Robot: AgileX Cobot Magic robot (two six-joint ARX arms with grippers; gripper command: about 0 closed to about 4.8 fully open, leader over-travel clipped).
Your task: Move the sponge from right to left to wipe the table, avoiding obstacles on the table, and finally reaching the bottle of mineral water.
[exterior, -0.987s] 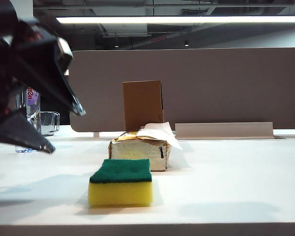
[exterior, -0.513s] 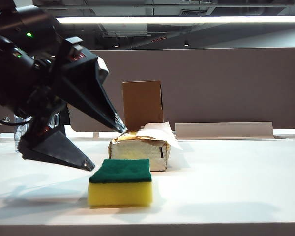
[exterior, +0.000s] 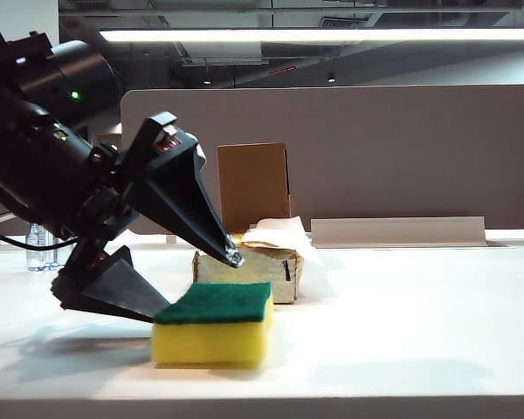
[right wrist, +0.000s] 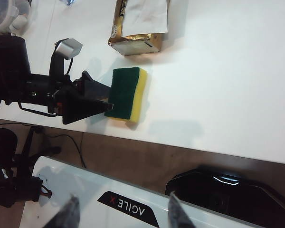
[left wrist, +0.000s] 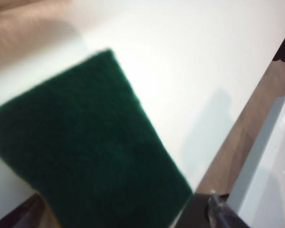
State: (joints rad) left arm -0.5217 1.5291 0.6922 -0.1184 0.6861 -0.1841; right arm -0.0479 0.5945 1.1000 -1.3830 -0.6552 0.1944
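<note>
The sponge [exterior: 214,327], yellow with a green top, lies near the front of the white table [exterior: 402,314]. My left gripper [exterior: 196,288] is open and slants down over the sponge's left end, one finger low at that end and one above the green top. The green top [left wrist: 85,142] fills the left wrist view between the fingers [left wrist: 218,211]. Just behind the sponge lie the obstacles, the tissue pack [exterior: 275,266] and the upright cardboard box [exterior: 253,183]. Part of the mineral water bottle [exterior: 37,237] shows at far left behind the arm. My right gripper [right wrist: 123,213] is open and empty, off the table, above the robot's base.
A grey partition [exterior: 375,148] closes the back of the table, with a low white ledge [exterior: 397,231] before it. The right wrist view shows the sponge [right wrist: 128,92] close to the table's front edge, the tissue pack [right wrist: 137,23] beyond it and the white robot base [right wrist: 109,199] below.
My left gripper has come from the far left down to the sponge, and its open fingers are now at the sponge's left end and above its top. The sponge has shifted and turned slightly. The right arm has kept still.
</note>
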